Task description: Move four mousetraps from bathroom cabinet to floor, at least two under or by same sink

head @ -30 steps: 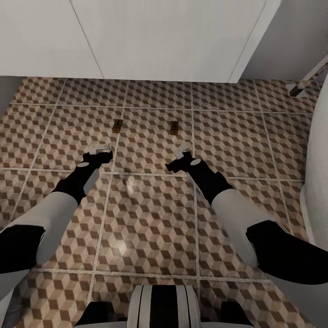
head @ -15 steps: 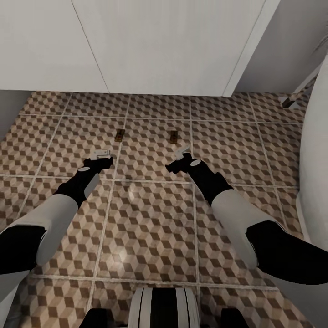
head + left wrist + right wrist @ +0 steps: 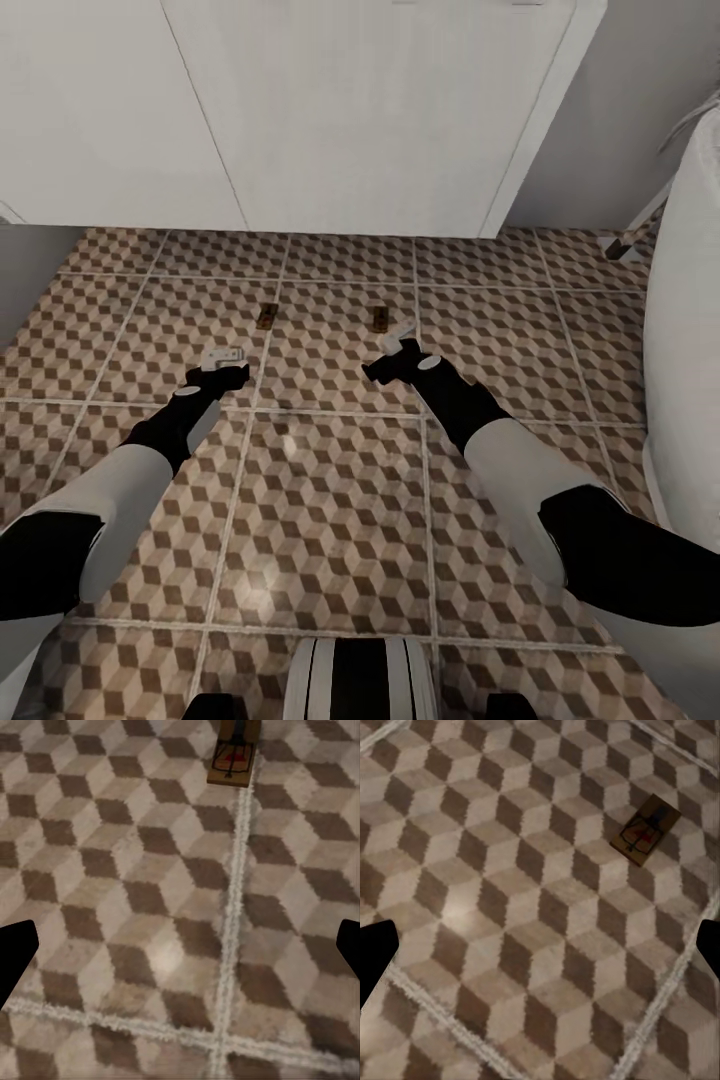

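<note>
Two mousetraps are lying on the bathroom floor [image 3: 330, 480]: the left mousetrap [image 3: 267, 317] and the right mousetrap [image 3: 380, 318], both just in front of the white vanity front [image 3: 370, 120] of the sink. The left gripper [image 3: 223, 357] and the right gripper [image 3: 399, 335] are hanging near them, each with jaws apart and holding nothing. I judge that two traps are placed and the robot should go to the cabinet for the others. The wrist views are showing each trap's wire parts and a red mark, which are too small in the head view.
</note>
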Controlling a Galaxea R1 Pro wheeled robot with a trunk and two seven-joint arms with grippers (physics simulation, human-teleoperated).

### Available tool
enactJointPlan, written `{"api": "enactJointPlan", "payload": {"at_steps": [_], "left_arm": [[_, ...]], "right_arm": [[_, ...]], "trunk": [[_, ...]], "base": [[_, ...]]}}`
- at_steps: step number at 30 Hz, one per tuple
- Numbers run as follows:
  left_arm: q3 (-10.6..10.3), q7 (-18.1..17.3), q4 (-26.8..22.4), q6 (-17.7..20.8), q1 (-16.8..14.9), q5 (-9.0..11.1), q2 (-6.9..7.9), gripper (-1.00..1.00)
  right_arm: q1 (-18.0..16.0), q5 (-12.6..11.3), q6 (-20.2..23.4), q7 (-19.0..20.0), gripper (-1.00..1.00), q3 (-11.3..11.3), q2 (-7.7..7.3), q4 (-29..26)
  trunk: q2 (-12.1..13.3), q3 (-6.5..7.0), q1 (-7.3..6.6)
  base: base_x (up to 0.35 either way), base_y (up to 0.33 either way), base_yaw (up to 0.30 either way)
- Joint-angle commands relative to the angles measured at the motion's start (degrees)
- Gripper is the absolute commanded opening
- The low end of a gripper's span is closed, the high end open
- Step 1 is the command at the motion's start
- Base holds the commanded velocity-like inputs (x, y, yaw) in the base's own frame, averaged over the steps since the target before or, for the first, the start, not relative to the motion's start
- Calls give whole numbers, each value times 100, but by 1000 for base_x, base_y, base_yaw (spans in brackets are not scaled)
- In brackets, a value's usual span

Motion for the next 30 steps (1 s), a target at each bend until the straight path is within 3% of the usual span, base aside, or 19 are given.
{"api": "enactJointPlan", "payload": {"at_steps": [1,30], "left_arm": [[-49,39,-15,28,53,61,6,100],[-57,20,8,-220,780,72,-11,100]], "right_arm": [[3,61,-66,20,100,0,0,47],[17,61,-1672,-7,100,0,-273,1946]], "trunk": [[0,20,-3],[39,662,-78]], "base": [[0,0,0],[0,0,0]]}}
